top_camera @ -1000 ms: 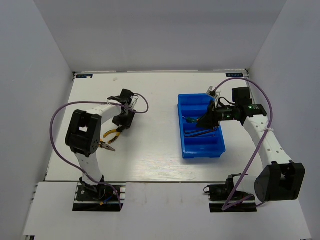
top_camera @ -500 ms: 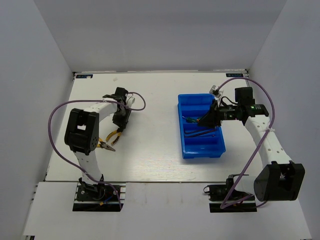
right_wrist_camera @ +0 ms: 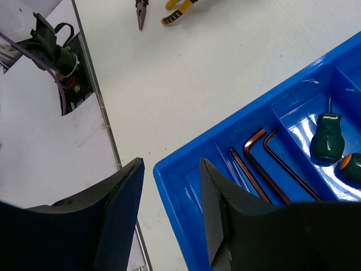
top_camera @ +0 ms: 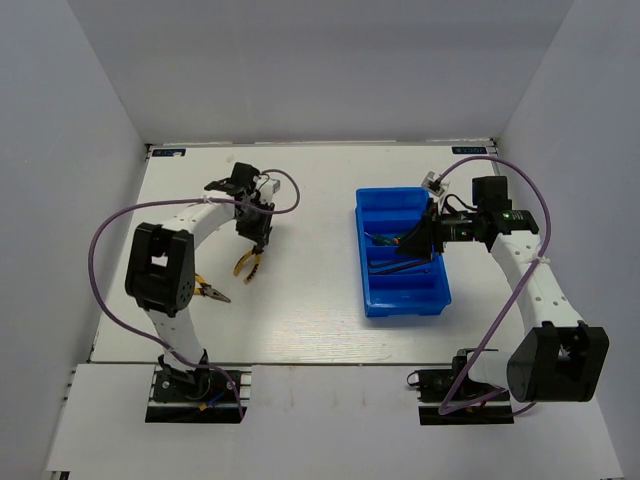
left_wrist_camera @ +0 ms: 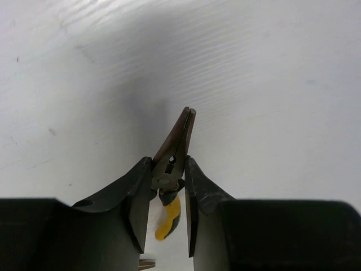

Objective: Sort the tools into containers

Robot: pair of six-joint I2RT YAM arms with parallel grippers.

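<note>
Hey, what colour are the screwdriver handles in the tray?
Dark green. The screwdriver handles show best in the right wrist view.

— What can't you see from there?
— My left fingers (left_wrist_camera: 135,209) cover the handles of the pliers (left_wrist_camera: 175,141); only a yellow sliver shows. On the right wrist view the tray (right_wrist_camera: 175,186) runs off the frame, cutting one screwdriver (right_wrist_camera: 352,168).
— And overhead?
— I can roughly tell the tray's contents, though small.

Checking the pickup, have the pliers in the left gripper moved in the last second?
Yes: the pliers have shifted right, toward the blue tray.
</note>
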